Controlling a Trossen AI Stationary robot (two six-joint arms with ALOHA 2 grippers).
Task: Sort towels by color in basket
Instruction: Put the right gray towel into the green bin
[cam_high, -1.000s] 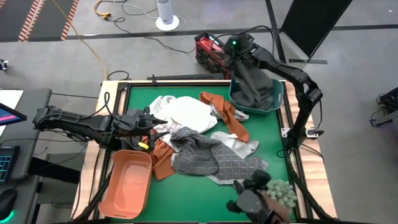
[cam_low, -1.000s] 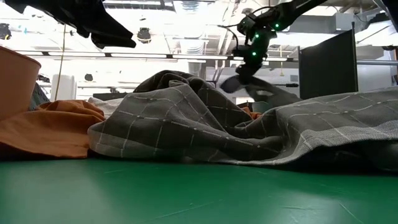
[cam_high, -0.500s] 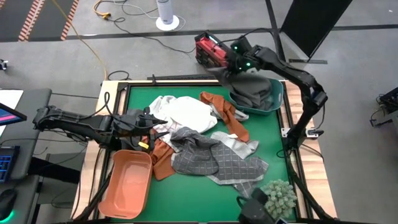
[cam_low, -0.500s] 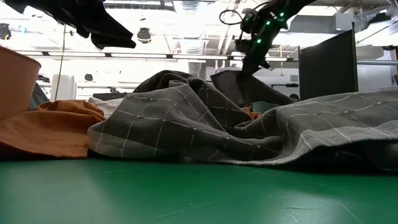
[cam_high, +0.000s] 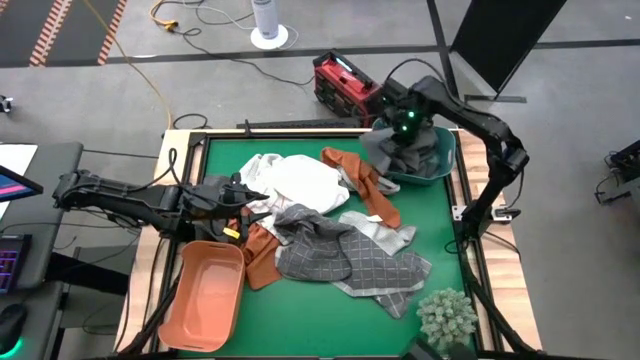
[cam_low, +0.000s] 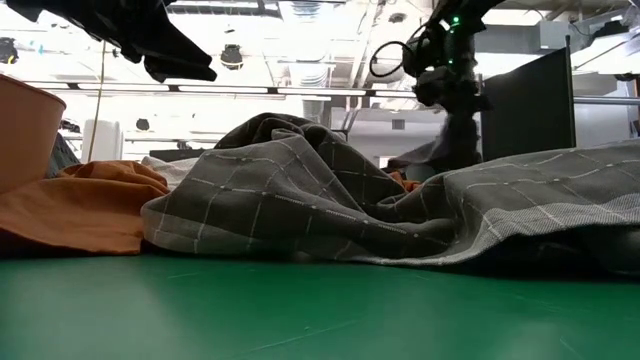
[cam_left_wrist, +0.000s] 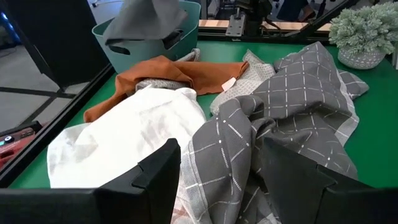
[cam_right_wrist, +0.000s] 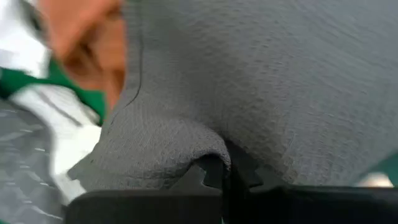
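Observation:
My right gripper (cam_high: 405, 120) hangs over the teal basket (cam_high: 440, 165) at the table's far right corner, shut on a plain grey towel (cam_high: 398, 150). The same towel (cam_left_wrist: 146, 18) rises out of the teal basket (cam_left_wrist: 186, 28) in the left wrist view. My left gripper (cam_high: 236, 200) is open above the left side of the pile. The pile holds a white towel (cam_high: 300, 180), a rust-orange towel (cam_high: 368, 188), a grey checked towel (cam_high: 315, 252) and a white thin-checked towel (cam_high: 385, 235), all lying on the green table. My right gripper pinches a raised fold of the plain grey towel (cam_right_wrist: 211, 155) between its two shut fingers. It comes from above, pointing down. The towel hangs below the fingers (cam_low: 455, 140), and its lower part rests in the teal basket.
An orange basket (cam_high: 205, 295) stands at the near left, with another orange cloth (cam_high: 258, 250) beside it. A spiky pale-green plant ball (cam_high: 447, 315) sits near the near right corner. A red case (cam_high: 340, 80) lies beyond the far edge.
My right gripper has moved from beyond the basket's far rim toward the near edge, over the teal basket, and has tipped over until it points down. It has stayed shut on the grey towel, which now hangs bunched into the basket.

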